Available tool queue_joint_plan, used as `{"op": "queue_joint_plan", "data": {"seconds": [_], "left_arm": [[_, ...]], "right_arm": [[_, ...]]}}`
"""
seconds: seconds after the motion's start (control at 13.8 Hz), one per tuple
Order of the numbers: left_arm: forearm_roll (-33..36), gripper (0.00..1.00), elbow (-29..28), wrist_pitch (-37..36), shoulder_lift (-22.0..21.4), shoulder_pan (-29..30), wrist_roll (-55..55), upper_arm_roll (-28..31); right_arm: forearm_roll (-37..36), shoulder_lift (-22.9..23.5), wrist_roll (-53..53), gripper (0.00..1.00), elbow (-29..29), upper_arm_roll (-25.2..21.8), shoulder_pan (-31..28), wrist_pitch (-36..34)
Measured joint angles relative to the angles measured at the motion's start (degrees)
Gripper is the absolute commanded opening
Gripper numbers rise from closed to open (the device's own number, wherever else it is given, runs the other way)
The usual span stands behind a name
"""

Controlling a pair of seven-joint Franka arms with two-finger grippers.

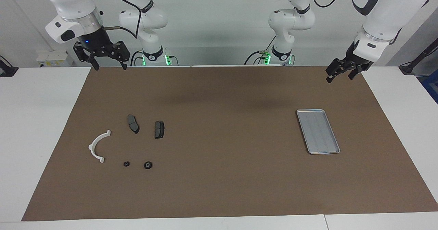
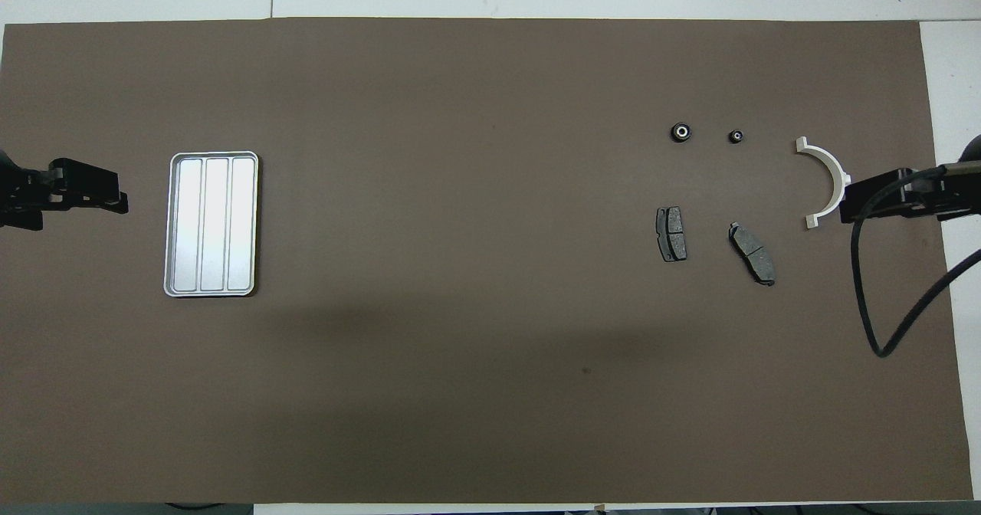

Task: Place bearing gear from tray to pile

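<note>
The silver ridged tray [image 1: 318, 131] [image 2: 211, 224] lies toward the left arm's end of the table with nothing in it. Toward the right arm's end is the pile: a white arc bracket [image 1: 97, 146] [image 2: 828, 182] and two dark pads [image 1: 133, 123] [image 2: 671, 233]. Two small black bearing gears [image 1: 147, 165] [image 2: 680, 132] rest on the mat beside the arc, farther from the robots than the pads. My right gripper [image 1: 110, 67] [image 2: 847, 210] hangs open and empty, high over the mat's end near the arc bracket. My left gripper [image 1: 338, 78] [image 2: 123, 201] waits open and empty over the middle of the mat's short edge by the tray.
A brown mat [image 1: 219, 189] covers most of the white table [image 1: 41, 120]. A black cable [image 2: 881, 331] loops down from the right arm over the mat near the arc bracket.
</note>
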Motion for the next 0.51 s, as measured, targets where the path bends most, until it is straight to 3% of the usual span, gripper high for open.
{"op": "queue_joint_plan", "data": {"seconds": [0.51], "left_arm": [[0.0, 1.00, 0.0, 0.0, 0.0, 0.0, 0.0, 0.0]], "right_arm": [[-0.4, -0.9, 0.0, 1.00, -4.6, -1.4, 1.5, 2.4]]}}
